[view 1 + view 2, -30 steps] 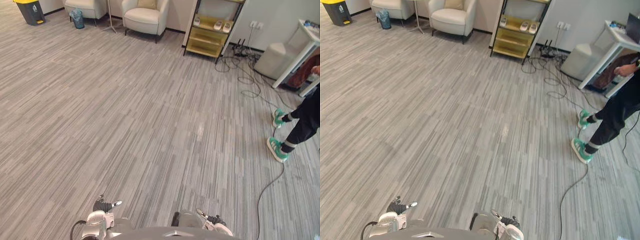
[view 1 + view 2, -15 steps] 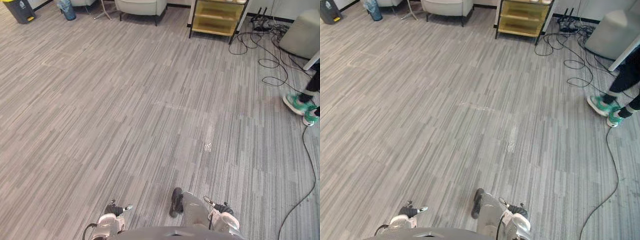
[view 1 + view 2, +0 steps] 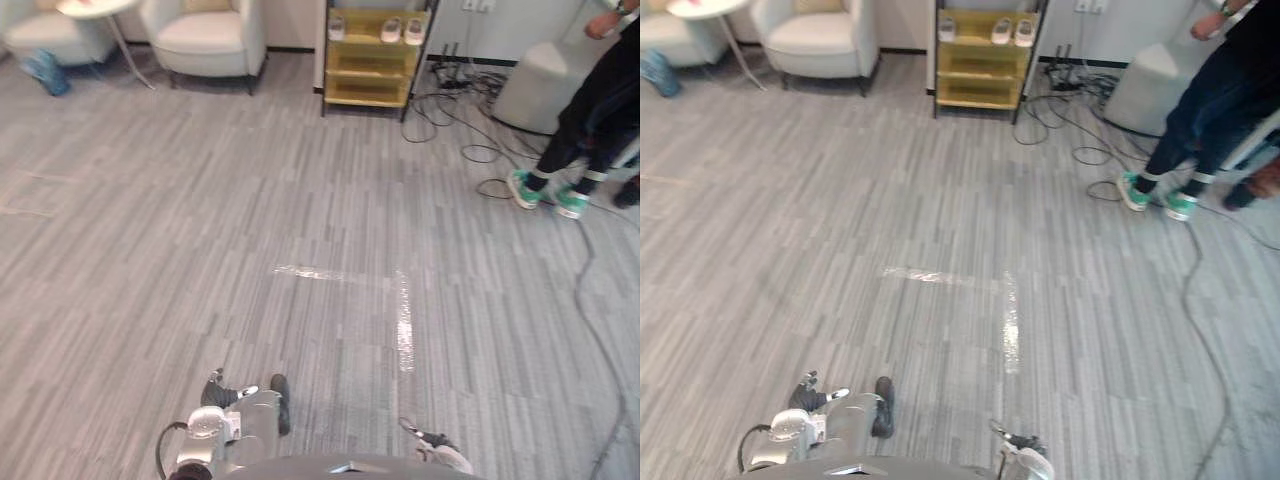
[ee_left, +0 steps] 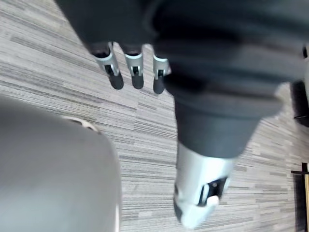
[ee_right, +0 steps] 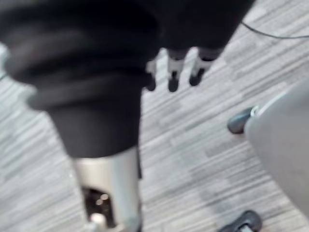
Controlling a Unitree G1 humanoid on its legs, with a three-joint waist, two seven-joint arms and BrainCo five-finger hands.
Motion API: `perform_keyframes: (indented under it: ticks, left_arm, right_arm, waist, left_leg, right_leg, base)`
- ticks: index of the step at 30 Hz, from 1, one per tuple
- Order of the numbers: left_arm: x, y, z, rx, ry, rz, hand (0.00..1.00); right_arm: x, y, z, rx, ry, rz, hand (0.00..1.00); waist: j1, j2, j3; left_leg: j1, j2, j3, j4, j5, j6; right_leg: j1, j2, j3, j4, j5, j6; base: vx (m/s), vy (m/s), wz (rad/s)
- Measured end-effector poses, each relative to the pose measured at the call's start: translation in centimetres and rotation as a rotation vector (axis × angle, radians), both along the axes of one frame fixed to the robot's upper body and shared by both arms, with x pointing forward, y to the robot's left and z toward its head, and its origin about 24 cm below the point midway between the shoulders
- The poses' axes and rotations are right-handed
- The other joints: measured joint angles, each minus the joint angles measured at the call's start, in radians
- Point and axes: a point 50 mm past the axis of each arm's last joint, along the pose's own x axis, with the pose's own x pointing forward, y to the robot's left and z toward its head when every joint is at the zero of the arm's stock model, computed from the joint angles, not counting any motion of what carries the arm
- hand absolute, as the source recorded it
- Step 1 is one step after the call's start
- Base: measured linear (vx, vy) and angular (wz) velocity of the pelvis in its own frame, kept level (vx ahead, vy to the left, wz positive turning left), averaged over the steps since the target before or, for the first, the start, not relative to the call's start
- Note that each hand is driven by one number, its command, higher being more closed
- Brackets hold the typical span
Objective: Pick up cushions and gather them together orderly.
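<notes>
Left hand [image 4: 133, 67]: hangs low at the robot's side over bare floor; fingers straight and slack, nothing between them and the thumb.
Right hand [image 5: 174, 72]: also low at its side, fingers loose and extended, carrying nothing.
Cushions: one tan cushion [image 3: 207, 5] shows against the back of the cream armchair [image 3: 205, 38] at the far wall; too small to say how it sits. I can make out one other cushion, on the armchair at far left, and none on the floor.
Stage: both hands free, and no gathered pile to be seen. This fits a walk to fetch a cushion as well as a walk back from setting one down; the pictures do not settle which.
Floor [image 3: 200, 250]: grey striped carpet, open across the middle, with a pale shiny streak [image 3: 403, 320] just ahead.
Cables [image 3: 470, 150]: dark loops spread on the floor beside the yellow shelf [image 3: 370, 60], and one long run trails down the robot's right side.
Person [image 3: 1200, 110]: stands near the cables in green shoes, far right.
Risk, footing: a path drifting right could catch a foot in a cable and cost balance.
Risk, person: a turn that way closes on the person.
Risk, armchair: the small round table [image 3: 95, 8] stands just beside it, so a low reach could knock it.
</notes>
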Motion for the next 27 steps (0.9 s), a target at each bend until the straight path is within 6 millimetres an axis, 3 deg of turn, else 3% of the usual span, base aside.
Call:
perform_keyframes:
  ticks: [2,4,6,7,8,11,13,15,16,18,21,24,26,27]
  left_arm:
    - [-0.1,-0.3,-0.1,-0.009,0.002,0.003,0.00]
    - [-0.4,-0.2,-0.2,-0.009,0.009,0.010,0.00]
    - [-0.6,0.0,-0.2,-0.008,0.014,0.025,0.00]
    - [-0.6,0.1,-0.2,-0.005,0.014,0.029,0.00]
    - [-1.0,0.3,-0.3,-0.003,0.022,0.046,0.00]
    - [-1.5,-1.1,-0.7,-0.046,0.042,0.062,0.00]
    - [-1.5,-1.1,-0.7,-0.050,0.040,0.070,0.00]
    - [-1.5,-0.9,-0.6,-0.056,0.036,0.092,0.00]
    - [-1.3,-0.6,-0.5,-0.056,0.025,0.107,0.00]
    - [-1.2,-0.5,-0.4,-0.059,0.006,0.105,0.00]
    - [-1.0,-0.7,-0.3,-0.061,-0.001,0.088,0.00]
    - [-0.9,-1.1,-0.4,-0.060,0.005,0.065,0.00]
    - [-1.1,-0.3,-0.5,-0.034,0.020,0.050,0.00]
    - [-1.1,-0.2,-0.5,-0.033,0.021,0.053,0.00]
  right_arm:
    - [-0.2,-0.3,0.0,-0.001,0.001,-0.027,0.00]
    - [-0.2,-0.3,0.0,0.000,0.002,-0.031,0.00]
    - [-0.2,-0.3,0.0,0.000,0.002,-0.030,0.00]
    - [-0.2,-0.2,0.0,0.002,0.001,-0.029,0.00]
    - [-0.3,0.0,-0.1,0.009,0.002,-0.031,0.00]
    - [-0.2,-1.1,0.1,-0.021,0.002,-0.032,0.00]
    - [-0.4,-1.3,0.1,-0.021,0.005,-0.045,0.00]
    - [-0.8,-1.4,0.1,-0.024,0.014,-0.051,0.00]
    - [-1.2,-1.5,0.0,-0.026,0.024,-0.052,0.00]
    - [-1.4,-1.4,-0.1,-0.023,0.030,-0.047,0.00]
    - [-1.5,-1.3,-0.1,-0.017,0.037,-0.049,0.00]
    - [-1.5,-1.4,-0.1,-0.014,0.042,-0.054,0.00]
    - [-2.2,-0.5,-0.6,0.024,0.075,-0.074,0.00]
    - [-2.3,-0.4,-0.7,0.027,0.081,-0.070,0.00]
  waist:
    - [0.000,0.005,0.005]
    - [-0.002,0.006,0.005]
    - [-0.001,0.006,0.005]
    - [-0.001,0.006,0.006]
    - [0.001,-0.013,0.003]
    - [0.001,0.056,-0.007]
    - [0.001,0.068,-0.008]
    - [-0.003,0.075,-0.004]
    - [0.005,0.070,0.002]
    - [0.013,0.074,0.003]
    - [0.018,0.076,0.003]
    - [0.025,0.087,-0.003]
    - [0.027,0.033,-0.027]
    - [0.031,0.039,-0.024]
  left_leg:
    - [0.067,0.001,-0.013,-0.054,0.000,-0.008]
    - [0.090,0.004,-0.022,-0.072,-0.015,-0.034]
    - [0.107,0.011,-0.024,-0.070,-0.034,-0.064]
    - [0.119,0.018,-0.032,-0.062,-0.048,-0.086]
    - [0.130,0.022,-0.050,-0.053,-0.076,-0.113]
    - [0.144,0.097,-0.075,-0.039,-0.093,-0.138]
    - [0.093,0.128,-0.106,0.085,-0.081,-0.153]
    - [-0.001,0.167,-0.157,0.305,-0.035,-0.154]
    - [-0.071,0.200,-0.172,0.467,0.020,-0.142]
    - [-0.135,0.214,-0.167,0.565,0.019,-0.137]
    - [-0.166,0.205,-0.126,0.433,0.011,-0.147]
    - [-0.121,0.158,-0.130,0.069,0.041,-0.157]
    - [-0.071,0.092,-0.110,-0.050,0.091,-0.123]
    - [-0.061,0.084,-0.099,-0.064,0.093,-0.120]
  right_leg:
    - [-0.007,0.014,-0.060,-0.209,-0.019,-0.013]
    - [-0.009,0.046,-0.040,-0.417,-0.007,-0.026]
    - [-0.017,0.070,-0.004,-0.582,0.052,-0.048]
    - [-0.016,0.079,0.010,-0.648,0.112,-0.058]
    - [0.000,0.083,0.010,-0.693,0.209,-0.048]
    - [0.013,0.144,-0.025,-0.673,0.145,-0.074]
    - [0.036,0.169,-0.041,-0.676,0.107,-0.086]
    - [0.090,0.190,-0.071,-0.697,0.088,-0.095]
    - [0.132,0.207,-0.079,-0.715,0.077,-0.102]
    - [0.179,0.216,-0.076,-0.745,0.061,-0.106]
    - [0.221,0.215,-0.047,-0.805,0.087,-0.091]
    - [0.223,0.204,-0.014,-0.807,0.100,-0.057]
    - [0.235,0.174,0.031,-0.880,0.131,-0.030]
    - [0.256,0.167,0.033,-0.914,0.150,-0.025]
  base:
    - [0.34,-0.038,0.26]
    - [0.28,-0.091,0.24]
    - [0.23,-0.115,0.23]
    - [0.37,-0.208,0.24]
    - [0.37,-0.240,0.17]
    - [0.31,-0.293,0.10]
    - [0.26,-0.255,0.22]
    - [0.18,-0.184,0.31]
    - [0.16,-0.131,0.12]
    - [0.16,-0.102,-0.05]
    - [0.16,0.026,-0.28]
    - [0.16,0.149,-0.27]
    - [0.14,0.120,-0.02]
    - [0.14,0.131,-0.02]
